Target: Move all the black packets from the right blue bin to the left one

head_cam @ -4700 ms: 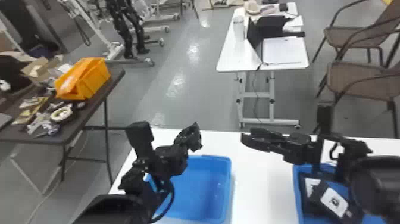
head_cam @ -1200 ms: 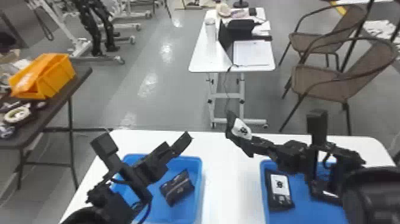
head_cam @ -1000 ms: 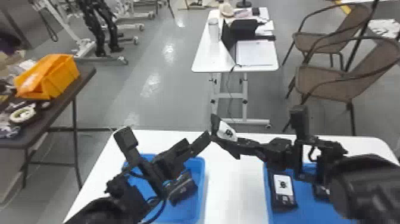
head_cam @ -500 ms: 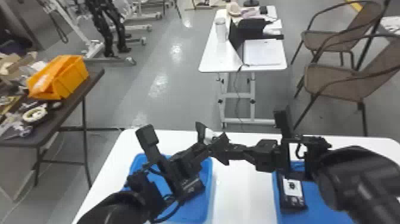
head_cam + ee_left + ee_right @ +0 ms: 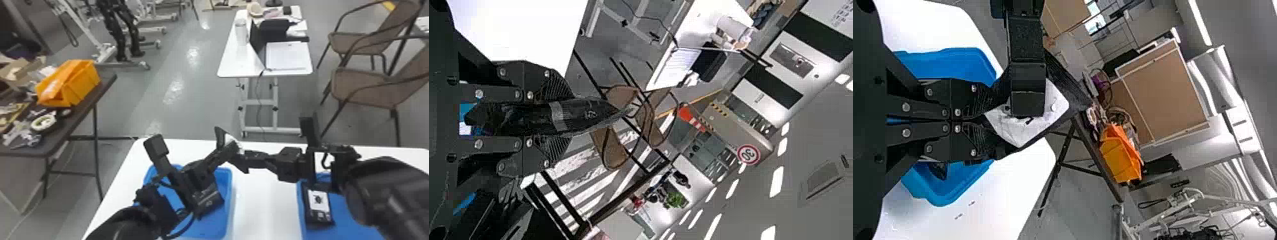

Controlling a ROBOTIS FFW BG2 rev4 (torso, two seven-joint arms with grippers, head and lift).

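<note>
The left gripper [image 5: 230, 144] and right gripper [image 5: 240, 159] meet over the table's back part, above the left blue bin's [image 5: 229, 191] far right corner. A black packet with a white label [image 5: 229, 139] is pinched by both. Side-on, this packet [image 5: 579, 114] fills the space between the fingers of my left gripper [image 5: 554, 116]. The right gripper [image 5: 985, 122] is shut on its near end, and a left finger [image 5: 1027, 75] crosses its label. Inside the left bin lies another black packet [image 5: 209, 199], partly covered by the left arm. One more packet [image 5: 319, 207] is in the right blue bin [image 5: 300, 207].
The right forearm hangs over the right bin and hides part of it. White tabletop [image 5: 265, 207] lies between the bins. Beyond the table's far edge stand a small white desk [image 5: 233, 63] and brown chairs [image 5: 364, 86]; an orange crate [image 5: 76, 84] sits on a dark side table.
The right gripper, carrying the labelled packet, has come leftward to the left gripper, whose fingers now clasp it too. A packet lies in the left bin where none showed in the oldest frame.
</note>
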